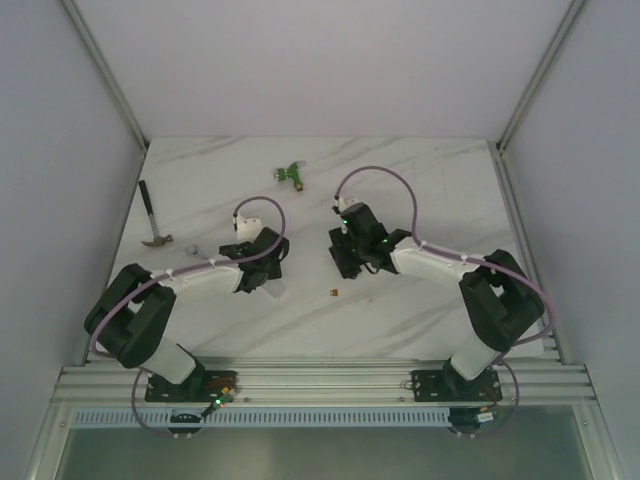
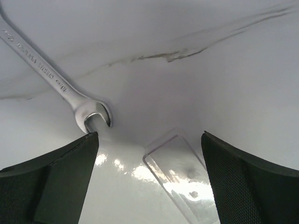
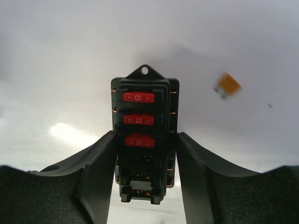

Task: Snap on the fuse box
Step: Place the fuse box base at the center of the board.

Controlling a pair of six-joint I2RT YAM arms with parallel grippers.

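Black rigid-plastic fuse box (image 3: 145, 135), light and slick we judge: our right gripper (image 3: 145, 156) clamps its long sides; our left gripper (image 2: 149, 142) hangs wide open over a clear plastic cover (image 2: 180, 177).

There is one fuse box (image 3: 145, 135), and three red fuses (image 3: 138, 97) sit in it. One loose orange fuse (image 3: 227, 85) lies on the one table (image 1: 450, 180). There is also one green connector (image 1: 292, 174), one hammer (image 1: 150, 212), one wrench (image 2: 60, 86) and one clear cover (image 2: 180, 175). Two arms (image 1: 205, 278) stand at the near edge.
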